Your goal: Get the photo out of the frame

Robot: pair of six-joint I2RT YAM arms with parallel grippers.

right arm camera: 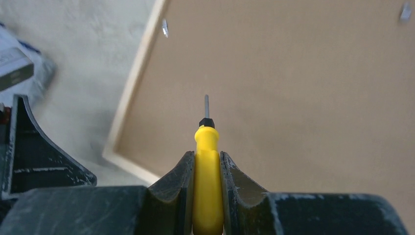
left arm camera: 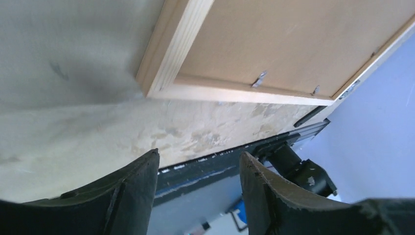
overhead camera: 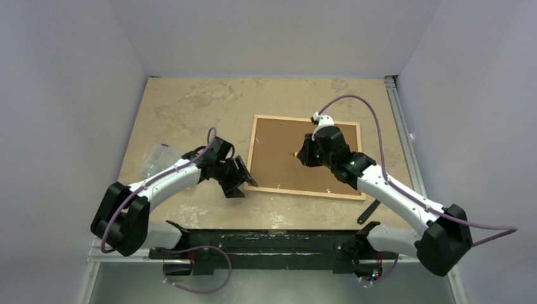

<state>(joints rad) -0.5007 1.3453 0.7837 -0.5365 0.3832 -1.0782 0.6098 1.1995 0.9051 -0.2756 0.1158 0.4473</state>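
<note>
The light-wood frame [overhead camera: 254, 147] lies face down at the table's middle, its brown backing board [overhead camera: 282, 155] up. The photo is hidden beneath the board. Small metal tabs [left arm camera: 259, 78] sit along the frame's near edge. My right gripper [overhead camera: 304, 154] hovers over the board, shut on a yellow-handled screwdriver [right arm camera: 207, 171] whose thin metal tip [right arm camera: 206, 104] points toward the frame's left side [right arm camera: 137, 83]. My left gripper [overhead camera: 239, 177] is open and empty beside the frame's near left corner [left arm camera: 147, 85], apart from it.
A clear plastic box [overhead camera: 154, 158] lies at the left of the table. A dark rail [overhead camera: 278, 240] runs along the near edge. A black strip [overhead camera: 368, 212] lies near the frame's near right corner. Grey walls enclose the table.
</note>
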